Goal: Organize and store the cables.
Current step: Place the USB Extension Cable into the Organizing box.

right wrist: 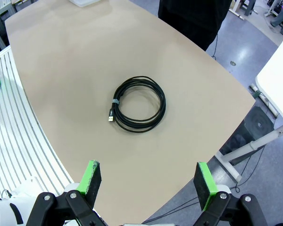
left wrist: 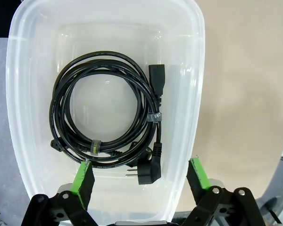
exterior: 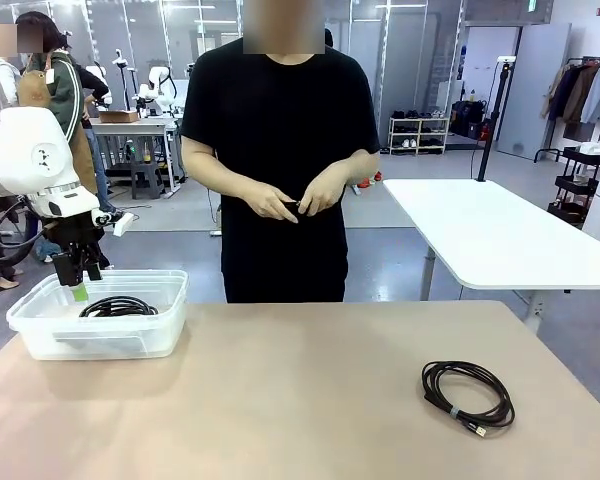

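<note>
Setting: a tan counter (exterior: 280, 400); a person stands at its far side; a clear bin (exterior: 40, 335) sits at the robot's left end.
Stored: the bin cable (left wrist: 56, 113) lies coiled flat on the bin floor; two ties (left wrist: 94, 147) wrap its loops; its plug (left wrist: 146, 172) rests at the edge of the coil.
Loose: the loose cable (right wrist: 161, 106) lies coiled on the counter toward the robot's right, well apart from the bin; a pale band (right wrist: 115, 101) gathers its loops beside a small plug end.
Left gripper (exterior: 77, 280): hangs just above the bin; fingers spread wide; holding nothing.
Right gripper (right wrist: 147, 170): hangs high on the robot's side of the loose cable, tilted towards it; fingers spread wide; empty.
Hands (exterior: 320, 192): held together at the waist around something small and dark; what it is cannot be told.
Progress: judged part done; one coil stored, one not yet.
Handling: the loose cable looks light, thin and limp; loops would likely sag or slip apart if only one strand is pinched; the band, where the loops bunch together, seems the surest place to take hold, jaws straddling the whole bundle; the plug end is small and hard and could twist out.
Risk: the coil lies flat, so the fingers must reach the counter on either side of it; a shallow pinch may catch only some loops.
</note>
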`<action>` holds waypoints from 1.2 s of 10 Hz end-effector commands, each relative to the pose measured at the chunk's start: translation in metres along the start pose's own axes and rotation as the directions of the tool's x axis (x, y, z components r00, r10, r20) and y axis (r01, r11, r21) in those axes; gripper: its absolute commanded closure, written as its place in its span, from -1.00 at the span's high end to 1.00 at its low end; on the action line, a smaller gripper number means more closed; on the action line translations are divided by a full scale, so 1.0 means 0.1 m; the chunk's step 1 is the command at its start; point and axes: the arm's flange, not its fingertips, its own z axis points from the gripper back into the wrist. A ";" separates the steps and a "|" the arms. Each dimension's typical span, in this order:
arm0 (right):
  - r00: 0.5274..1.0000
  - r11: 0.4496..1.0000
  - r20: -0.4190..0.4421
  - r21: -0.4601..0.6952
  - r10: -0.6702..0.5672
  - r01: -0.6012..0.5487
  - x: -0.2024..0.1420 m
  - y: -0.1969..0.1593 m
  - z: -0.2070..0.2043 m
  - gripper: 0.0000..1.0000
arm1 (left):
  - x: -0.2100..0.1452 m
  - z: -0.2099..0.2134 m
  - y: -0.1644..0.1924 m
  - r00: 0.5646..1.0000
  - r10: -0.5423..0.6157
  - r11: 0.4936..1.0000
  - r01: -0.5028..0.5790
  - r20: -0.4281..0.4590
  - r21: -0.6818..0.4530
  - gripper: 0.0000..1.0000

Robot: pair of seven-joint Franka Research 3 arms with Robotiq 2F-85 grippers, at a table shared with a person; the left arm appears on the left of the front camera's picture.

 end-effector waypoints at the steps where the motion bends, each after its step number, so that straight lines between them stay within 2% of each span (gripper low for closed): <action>1: 1.000 1.000 0.007 0.006 0.014 -0.014 -0.01 0.01 0.00 1.00 | 0.00 0.00 0.03 1.000 0.000 1.000 0.000 -0.010 0.006 1.00; 3: 1.000 1.000 0.007 0.006 0.014 -0.014 -0.01 0.01 0.00 1.00 | 0.00 0.00 0.00 1.000 0.000 1.000 0.000 0.000 0.000 1.00; 4: 1.000 1.000 0.007 0.006 0.014 -0.014 -0.01 0.01 0.00 1.00 | 0.07 0.14 -0.17 0.997 0.071 0.996 -0.069 -0.038 0.055 1.00; 5: 1.000 1.000 0.007 0.006 0.014 -0.014 -0.01 0.01 0.00 1.00 | 0.01 0.34 -0.50 0.977 0.210 0.976 -0.212 0.048 0.040 1.00; 6: 1.000 1.000 0.007 0.006 0.014 -0.014 -0.01 0.01 0.00 1.00 | -0.10 0.53 -0.88 0.955 0.256 0.962 -0.267 0.151 0.057 1.00; 7: 1.000 1.000 0.007 0.006 0.014 -0.014 -0.01 0.01 0.00 1.00 | -0.19 0.59 -1.21 0.928 0.322 0.937 -0.340 0.186 0.075 1.00; 8: 1.000 1.000 0.007 0.006 0.014 -0.014 -0.01 0.01 0.00 1.00 | -0.26 0.54 -1.51 0.898 0.405 0.897 -0.427 0.173 0.116 1.00; 9: 1.000 1.000 0.007 0.006 0.014 -0.014 -0.01 0.01 0.00 1.00 | -0.37 0.52 -1.75 0.857 0.455 0.869 -0.487 0.243 0.091 1.00; 10: 1.000 1.000 0.007 0.006 0.014 -0.014 -0.01 0.01 0.00 1.00 | -0.44 0.47 -1.97 0.827 0.479 0.844 -0.526 0.294 0.106 1.00; 12: 1.000 1.000 0.007 0.006 0.014 -0.014 -0.01 0.01 0.00 1.00 | -0.52 0.33 -2.32 0.811 0.464 0.840 -0.530 0.356 0.113 1.00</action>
